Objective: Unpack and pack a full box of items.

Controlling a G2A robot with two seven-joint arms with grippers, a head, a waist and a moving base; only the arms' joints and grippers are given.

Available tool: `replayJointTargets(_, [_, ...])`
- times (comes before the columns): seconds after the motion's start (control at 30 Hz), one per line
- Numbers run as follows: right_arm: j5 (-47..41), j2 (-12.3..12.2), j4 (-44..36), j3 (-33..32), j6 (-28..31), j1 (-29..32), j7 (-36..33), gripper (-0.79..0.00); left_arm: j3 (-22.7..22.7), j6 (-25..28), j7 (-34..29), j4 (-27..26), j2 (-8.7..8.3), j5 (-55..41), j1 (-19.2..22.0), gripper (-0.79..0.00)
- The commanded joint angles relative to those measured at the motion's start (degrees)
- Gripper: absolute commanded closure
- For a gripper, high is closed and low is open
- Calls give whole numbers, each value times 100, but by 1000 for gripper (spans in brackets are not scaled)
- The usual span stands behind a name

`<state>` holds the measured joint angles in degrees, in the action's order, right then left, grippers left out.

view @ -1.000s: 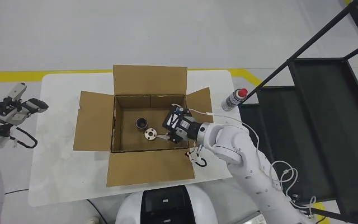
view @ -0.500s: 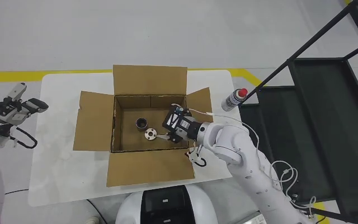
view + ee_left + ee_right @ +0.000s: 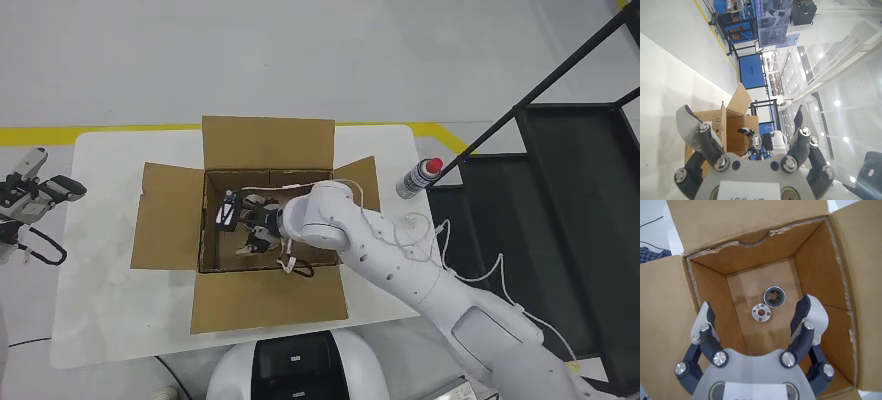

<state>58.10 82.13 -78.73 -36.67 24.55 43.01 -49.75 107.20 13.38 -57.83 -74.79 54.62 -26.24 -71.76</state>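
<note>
right gripper (image 3: 755,306) hangs over the open box (image 3: 815,262), angled down into it, fingers spread wide and holding nothing. on the box floor i see two pieces left: a flat metal disc (image 3: 761,312) with small holes, and a dark ring (image 3: 774,296) with a bright rim just beside it, both near the middle of the floor and well away from the box walls. a spray can (image 3: 418,178) stands outside the box, past its flap on my right side, so i read this as the unpacking half, with the box nearly emptied. left gripper (image 3: 742,113) sits well clear of the box on the far left, released and empty.

next move, as i judge it: go down into the box and centre on one piece. the disc lies right under the open fingers, but it is thin, so the tips probably must go almost to the floor to pinch its edge. the ring sits close, so i'd watch for a finger nudging it on the way down.
</note>
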Motion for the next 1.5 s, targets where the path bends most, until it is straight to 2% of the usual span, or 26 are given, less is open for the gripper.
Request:
replayJointTargets(0.0, [-52,142,459,259,-87,-199,160,-785,0,0,0,0,0,0,0,-785])
replayJointTargets(0.23, [80,535,1556,774,-442,-645,377,-785,0,0,0,0,0,0,0,-785])
replayJointTargets(0.4, [323,675,1899,876,-737,-773,477,-785,0,0,0,0,0,0,0,-785])
replayJointTargets(0.7, [389,915,2486,1022,-774,-871,498,-785,0,0,0,0,0,0,0,-785])
replayJointTargets(0.77, [375,977,2631,1045,-772,-902,542,-677,0,0,0,0,0,0,0,-785])
replayJointTargets(0.8, [367,1006,2690,1054,-765,-917,566,-477,0,0,0,0,0,0,0,-785])
replayJointTargets(0.83, [356,1034,2751,1057,-762,-933,591,-376,0,0,0,0,0,0,0,-785])
replayJointTargets(0.93, [357,1110,2921,1069,-747,-982,664,-363,0,0,0,0,0,0,0,-785])
replayJointTargets(1.0, [355,1160,3028,1076,-745,-1009,698,-391,0,0,0,0,0,0,0,-785])
replayJointTargets(1.03, [366,1185,3084,1082,-754,-1025,706,-437,0,0,0,0,0,0,0,-785])
replayJointTargets(1.07, [369,1211,3136,1089,-754,-1038,713,-406,0,0,0,0,0,0,0,-785])
replayJointTargets(1.1, [380,1236,3190,1096,-763,-1056,711,-351,0,0,0,0,0,0,0,-785])
replayJointTargets(1.13, [391,1261,3234,1104,-769,-1070,709,-252,0,0,0,0,0,0,0,-785])
replayJointTargets(1.2, [420,1306,3300,1116,-782,-1097,695,0,0,0,0,0,0,0,0,-785])
replayJointTargets(1.33, [499,1346,3224,1088,-818,-1139,606,0,0,0,0,0,0,0,0,-785])
replayJointTargets(1.47, [643,1282,2771,966,-838,-1134,334,0,0,0,0,0,0,0,0,-785])
